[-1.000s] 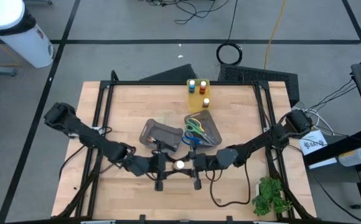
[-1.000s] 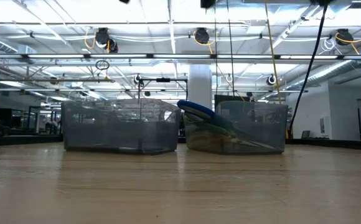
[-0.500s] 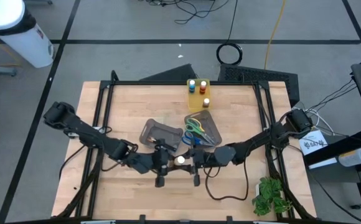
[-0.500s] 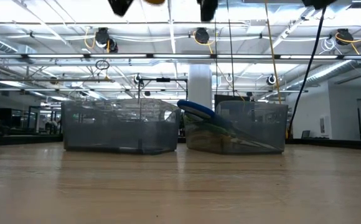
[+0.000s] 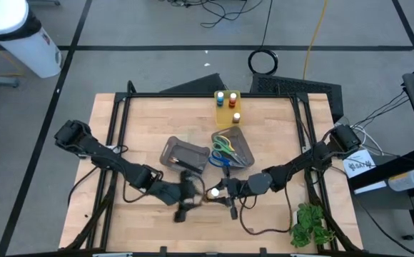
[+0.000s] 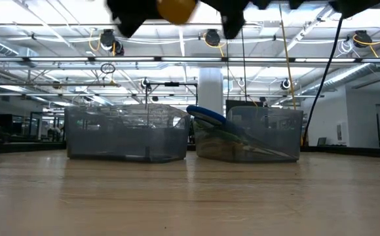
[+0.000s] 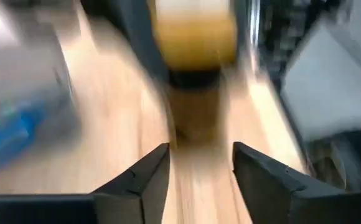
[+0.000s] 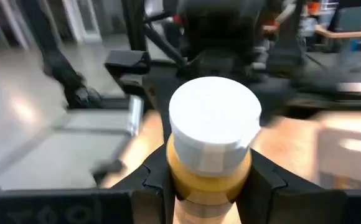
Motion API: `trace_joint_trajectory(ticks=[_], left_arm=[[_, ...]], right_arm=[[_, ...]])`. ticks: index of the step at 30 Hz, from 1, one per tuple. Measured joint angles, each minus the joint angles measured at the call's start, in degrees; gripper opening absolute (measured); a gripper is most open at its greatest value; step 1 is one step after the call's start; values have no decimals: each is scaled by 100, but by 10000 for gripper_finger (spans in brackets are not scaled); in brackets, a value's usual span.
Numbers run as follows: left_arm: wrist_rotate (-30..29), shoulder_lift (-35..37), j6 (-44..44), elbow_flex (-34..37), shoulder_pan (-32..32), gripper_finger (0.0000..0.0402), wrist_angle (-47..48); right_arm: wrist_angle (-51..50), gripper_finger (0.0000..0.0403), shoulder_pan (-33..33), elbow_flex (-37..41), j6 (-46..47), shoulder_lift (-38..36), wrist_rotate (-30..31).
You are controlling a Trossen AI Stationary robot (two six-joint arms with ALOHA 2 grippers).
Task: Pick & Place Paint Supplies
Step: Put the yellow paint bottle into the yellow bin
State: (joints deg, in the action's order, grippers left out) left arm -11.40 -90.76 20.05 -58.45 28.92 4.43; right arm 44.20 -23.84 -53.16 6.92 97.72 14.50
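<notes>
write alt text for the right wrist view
The right pincer is shut on a small yellow paint pot with a white cap, held upright and filling the middle of the picture. Behind it looms the dark left arm, with the wooden table and blurred room beyond.

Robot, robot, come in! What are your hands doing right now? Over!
Right gripper shut on yellow pot, above table. Left gripper open, facing it. Nothing in the way.
</notes>
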Motion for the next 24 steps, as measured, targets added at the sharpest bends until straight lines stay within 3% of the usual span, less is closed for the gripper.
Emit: trace_joint_trajectory(ticks=[7,11,14,16,20,24], left_arm=[[434,273,202,8,-184,269,542],[597,495,650,17,-277,298,583],[874,562,610,-347,-452,304,901],[926,503,424,-787,-507,302,1674],[596,182,-303,-1860,-521,288,2592],[271,-235,-939,-2374,-521,273,2917]], right_arm=[[-180,106,21,13,-15,-14,169],[-408,106,59,4,135,-14,44],[-725,106,145,-3,285,-3,75],[-838,106,204,-3,409,0,71],[-1042,106,285,-7,553,0,43],[-1078,106,290,-7,570,2,53]])
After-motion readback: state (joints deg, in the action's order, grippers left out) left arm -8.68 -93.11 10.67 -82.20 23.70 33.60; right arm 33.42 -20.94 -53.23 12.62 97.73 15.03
